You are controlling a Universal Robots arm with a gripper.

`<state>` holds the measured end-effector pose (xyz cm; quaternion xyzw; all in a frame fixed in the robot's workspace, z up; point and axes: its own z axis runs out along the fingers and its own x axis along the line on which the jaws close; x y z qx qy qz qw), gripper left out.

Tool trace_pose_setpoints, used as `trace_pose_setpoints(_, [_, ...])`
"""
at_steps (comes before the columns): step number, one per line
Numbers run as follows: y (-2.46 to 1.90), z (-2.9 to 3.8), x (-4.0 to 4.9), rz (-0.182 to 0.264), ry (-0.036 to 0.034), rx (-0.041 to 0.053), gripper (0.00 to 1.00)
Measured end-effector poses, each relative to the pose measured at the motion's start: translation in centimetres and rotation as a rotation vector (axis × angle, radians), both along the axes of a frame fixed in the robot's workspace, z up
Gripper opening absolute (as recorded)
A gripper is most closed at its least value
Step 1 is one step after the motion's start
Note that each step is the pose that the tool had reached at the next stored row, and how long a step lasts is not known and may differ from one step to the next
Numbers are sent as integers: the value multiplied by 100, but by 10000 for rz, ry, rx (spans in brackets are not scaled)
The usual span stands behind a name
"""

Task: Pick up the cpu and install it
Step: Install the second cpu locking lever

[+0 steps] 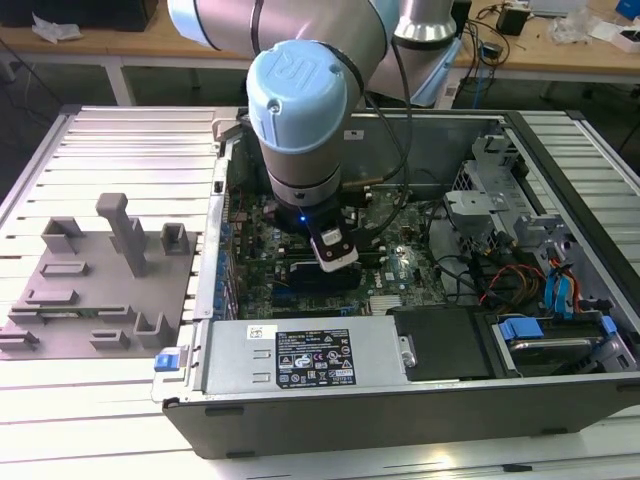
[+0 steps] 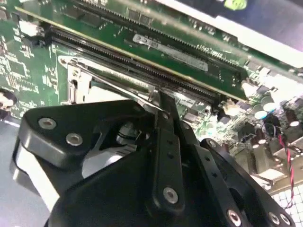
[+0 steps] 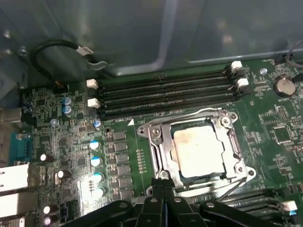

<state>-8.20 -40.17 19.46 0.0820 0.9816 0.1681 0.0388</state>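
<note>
One arm reaches down into an open computer case lying on a slatted metal surface, its tool hanging low over the green motherboard. In the first wrist view the cpu sits seated inside the socket frame, its pale metal top facing up, the frame's metal rim around it on all sides. The tool's black fingers are drawn together to a narrow slit with nothing between them, their tips just beside the socket's near edge and apart from the cpu. Next to the socket run the long memory slots with white clips at their ends. In the second wrist view the same closed fingers meet close to a thin metal lever by the socket. On the surface beside the case, toward the exterior view's left, lies a grey fixture plate with upright posts. A power supply lies along the case's near edge.
</note>
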Motion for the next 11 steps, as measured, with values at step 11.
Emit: trace_pose_setpoints(11, [-1,564,4,-34,2,-13,11])
